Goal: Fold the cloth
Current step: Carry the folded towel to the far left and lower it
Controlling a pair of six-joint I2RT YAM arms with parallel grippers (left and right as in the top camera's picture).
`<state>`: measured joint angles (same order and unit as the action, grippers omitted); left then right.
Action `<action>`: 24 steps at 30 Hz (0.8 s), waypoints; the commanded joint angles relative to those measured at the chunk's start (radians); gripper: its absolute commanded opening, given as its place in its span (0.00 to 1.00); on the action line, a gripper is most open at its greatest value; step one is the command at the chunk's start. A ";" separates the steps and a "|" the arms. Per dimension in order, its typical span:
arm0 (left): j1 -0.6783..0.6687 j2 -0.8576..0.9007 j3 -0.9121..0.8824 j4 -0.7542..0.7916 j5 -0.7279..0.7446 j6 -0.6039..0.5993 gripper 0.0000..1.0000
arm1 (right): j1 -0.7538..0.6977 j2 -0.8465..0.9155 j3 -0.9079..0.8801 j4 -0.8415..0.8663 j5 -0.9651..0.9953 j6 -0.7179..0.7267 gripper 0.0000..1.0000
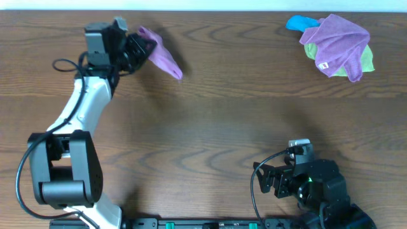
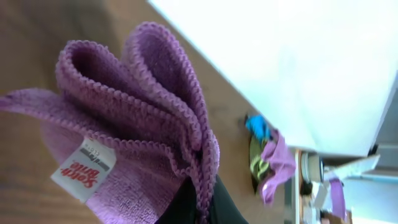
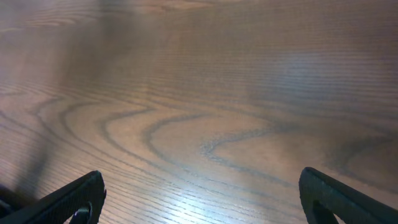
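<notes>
At far left, the cloth (image 1: 164, 60) is clamped between the closed jaws of the left gripper (image 1: 140, 46) (white tag (image 2: 84, 168) showing). Those of the right gripper (image 3: 199, 199) are held wide.

Cloth (image 2: 143, 118): purple microfibre, matt, fine looped pile, stitched rolled hem, with a white printed fabric label (image 2: 84, 167). Surface (image 1: 210, 121): wood grain, smooth, low satin sheen. Right end effector (image 3: 202, 186) fingers (image 3: 68, 202): matt black plastic. Left arm (image 1: 79, 105): white semi-gloss shell, black joints. Far pile (image 1: 340, 48): soft matt fabric.
</notes>
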<state>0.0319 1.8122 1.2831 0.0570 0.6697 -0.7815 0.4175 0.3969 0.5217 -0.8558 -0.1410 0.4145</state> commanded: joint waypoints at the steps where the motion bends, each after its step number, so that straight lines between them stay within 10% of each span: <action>1: 0.029 0.024 0.059 -0.003 -0.043 0.026 0.06 | -0.006 -0.006 -0.003 -0.002 0.006 0.016 0.99; 24: 0.134 0.335 0.289 -0.069 -0.033 0.044 0.06 | -0.006 -0.006 -0.003 -0.002 0.006 0.016 0.99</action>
<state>0.1387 2.1109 1.5478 0.0078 0.6285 -0.7761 0.4171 0.3969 0.5217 -0.8558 -0.1406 0.4145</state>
